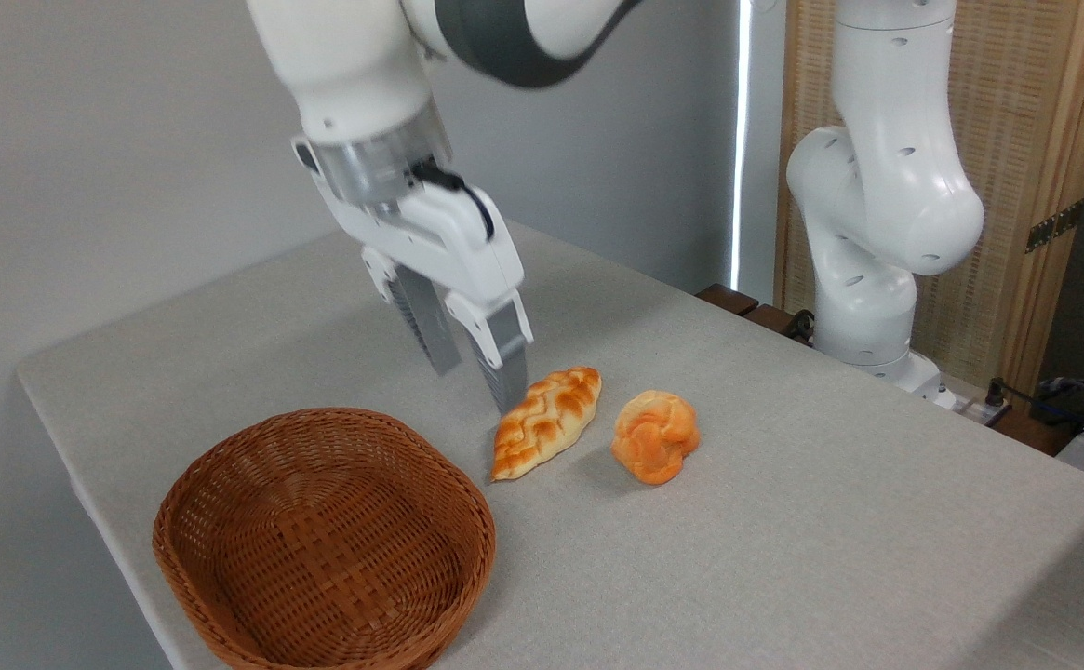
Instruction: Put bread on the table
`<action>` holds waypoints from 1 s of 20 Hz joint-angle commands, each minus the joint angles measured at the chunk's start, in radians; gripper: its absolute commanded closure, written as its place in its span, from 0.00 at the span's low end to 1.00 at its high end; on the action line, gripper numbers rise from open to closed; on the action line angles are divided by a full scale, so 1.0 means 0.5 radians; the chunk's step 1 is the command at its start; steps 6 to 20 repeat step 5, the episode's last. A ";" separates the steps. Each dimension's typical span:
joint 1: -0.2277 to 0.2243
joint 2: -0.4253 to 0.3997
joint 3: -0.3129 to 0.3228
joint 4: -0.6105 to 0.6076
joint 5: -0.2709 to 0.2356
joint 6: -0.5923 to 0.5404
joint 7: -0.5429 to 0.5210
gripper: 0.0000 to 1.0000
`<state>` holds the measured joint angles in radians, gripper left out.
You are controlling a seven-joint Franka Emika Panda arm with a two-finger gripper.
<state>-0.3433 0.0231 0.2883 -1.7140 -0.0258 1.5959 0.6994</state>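
A small round orange bun [656,435] with a knotted, swirled top sits on the grey cloth-covered surface [783,521], free of any grip, just right of a longer braided golden loaf [547,421] that lies at a slant with its pointed lower end aimed toward the wicker basket [323,541]. The bun and the loaf lie close together, with a narrow strip of cloth showing between them. Above and to the left of the loaf, the white Franka arm's claw [478,381] hangs tilted over the surface with its two grey fingers [502,358] spread apart and nothing between them; the tip of the nearer finger ends just beside the loaf's upper left edge, and whether it touches the crust cannot be told from this angle. The brown woven basket stands left of and below the loaf, nearer the front left corner of the surface, its interior showing only bare weave. Behind and to the right of the loaf, at the far edge of the surface, a second white robot arm [876,186] rises in front of a light wooden screen [1016,140] with woven panels. A plain grey wall [86,140] fills the background to the left of the claw.
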 commanded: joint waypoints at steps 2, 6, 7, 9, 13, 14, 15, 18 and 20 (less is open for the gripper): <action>-0.004 0.003 0.015 0.145 -0.004 0.066 0.019 0.00; -0.001 0.027 0.015 0.133 -0.004 0.106 0.034 0.00; -0.001 0.027 0.015 0.133 -0.004 0.106 0.034 0.00; -0.001 0.027 0.015 0.133 -0.004 0.106 0.034 0.00; -0.001 0.027 0.015 0.133 -0.004 0.106 0.034 0.00; -0.001 0.027 0.015 0.133 -0.004 0.106 0.034 0.00; -0.001 0.027 0.015 0.133 -0.004 0.106 0.034 0.00; -0.001 0.027 0.015 0.133 -0.004 0.106 0.034 0.00; -0.001 0.027 0.015 0.133 -0.004 0.106 0.034 0.00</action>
